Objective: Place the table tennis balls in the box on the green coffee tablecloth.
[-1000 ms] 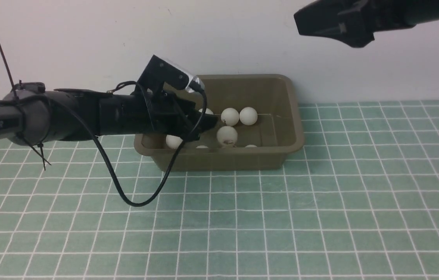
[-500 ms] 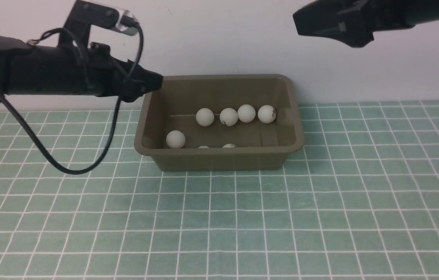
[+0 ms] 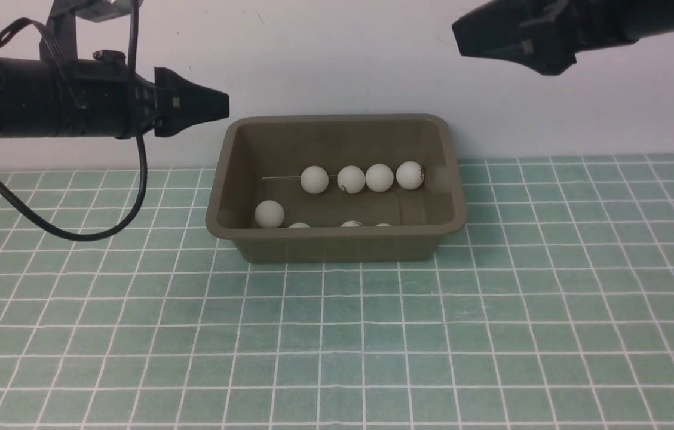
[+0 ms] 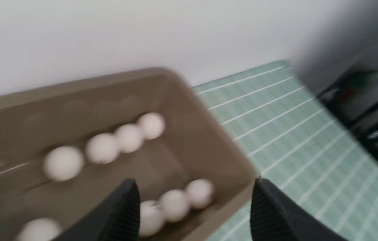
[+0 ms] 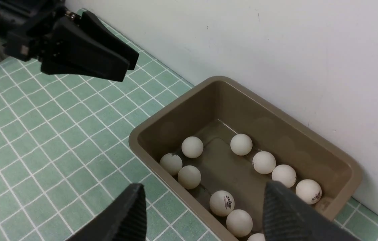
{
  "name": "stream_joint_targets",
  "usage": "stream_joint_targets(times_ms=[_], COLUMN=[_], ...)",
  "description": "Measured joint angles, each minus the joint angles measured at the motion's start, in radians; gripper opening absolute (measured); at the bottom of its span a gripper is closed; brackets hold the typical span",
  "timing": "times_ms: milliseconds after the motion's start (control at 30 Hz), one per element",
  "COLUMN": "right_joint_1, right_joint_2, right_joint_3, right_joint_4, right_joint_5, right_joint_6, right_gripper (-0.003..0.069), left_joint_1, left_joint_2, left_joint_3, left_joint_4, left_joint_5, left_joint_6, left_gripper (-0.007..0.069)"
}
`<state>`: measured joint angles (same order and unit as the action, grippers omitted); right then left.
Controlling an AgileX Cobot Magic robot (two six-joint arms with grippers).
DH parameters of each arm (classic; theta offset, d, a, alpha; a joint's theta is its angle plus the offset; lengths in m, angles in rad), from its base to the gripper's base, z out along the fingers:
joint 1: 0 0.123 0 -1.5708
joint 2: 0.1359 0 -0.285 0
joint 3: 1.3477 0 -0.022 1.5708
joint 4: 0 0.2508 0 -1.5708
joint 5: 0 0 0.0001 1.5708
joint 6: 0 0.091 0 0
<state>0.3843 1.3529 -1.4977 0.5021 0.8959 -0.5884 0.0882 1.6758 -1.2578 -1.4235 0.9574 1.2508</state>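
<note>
White plastic table tennis balls (image 3: 379,177) lie inside the olive-brown rectangular plastic box (image 3: 337,246). Left gripper (image 3: 217,107) hovers at its 10 o'clock, right gripper (image 3: 462,33) at 1 o'clock, both with jaws apart and empty.

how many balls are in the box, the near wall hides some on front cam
Observer: The right wrist view shows nine whole table tennis balls in the box, plus a sliver of what looks like a tenth at the frame edge.
Operator: is the left gripper carrying one
Observer: No. In the left wrist view the left gripper is open with nothing between its fingers.
Operator: and the right
Observer: The right gripper is open and empty too.
</note>
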Motion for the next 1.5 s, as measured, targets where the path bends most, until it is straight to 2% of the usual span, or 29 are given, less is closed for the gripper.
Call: stream_joint_targets(times_ms=[100,267,533,733,900,1100,1200,1300,1433,1500], right_joint_1=[0.0,0.0,0.0,0.0,0.0,0.0,0.0,0.0,0.0,0.0], right_joint_2=[0.0,0.0,0.0,-0.092,-0.294,-0.484,-0.57,-0.659,-0.786,-0.844], right_joint_3=[0.0,0.0,0.0,0.0,-0.001,-0.003,0.028,0.098,0.271,0.393], right_joint_4=[-0.005,-0.007,-0.015,-0.147,-0.126,-0.141,-0.198,-0.3,-0.466,-0.481], right_joint_5=[0.004,0.009,0.071,0.087,0.068,0.13,0.151,0.168,0.153,0.056], right_joint_6=[0.021,0.044,0.041,0.019,0.025,0.133,0.197,0.29,0.401,0.426], right_gripper=[0.043,0.043,0.043,0.043,0.043,0.043,0.043,0.043,0.043,0.043], left_joint_1=[0.0,0.0,-0.062,-0.133,-0.159,-0.159,-0.155,-0.123,-0.072,-0.064], left_joint_2=[0.0,0.0,0.0,0.0,-0.001,-0.005,-0.032,-0.084,-0.174,-0.218], left_joint_3=[0.0,0.0,-0.001,-0.001,-0.001,-0.001,-0.001,-0.001,-0.001,-0.001], left_joint_4=[-0.053,-0.076,-0.09,0.013,0.127,0.23,0.355,0.491,0.552,0.572], left_joint_5=[0.085,0.137,0.141,0.141,0.058,-0.104,-0.213,-0.285,-0.304,-0.303], left_joint_6=[0.031,0.037,0.042,0.081,0.089,0.088,0.036,-0.136,-0.297,-0.322], left_gripper=[0.0405,0.0405,0.0405,0.0405,0.0405,0.0405,0.0405,0.0405,0.0405,0.0398])
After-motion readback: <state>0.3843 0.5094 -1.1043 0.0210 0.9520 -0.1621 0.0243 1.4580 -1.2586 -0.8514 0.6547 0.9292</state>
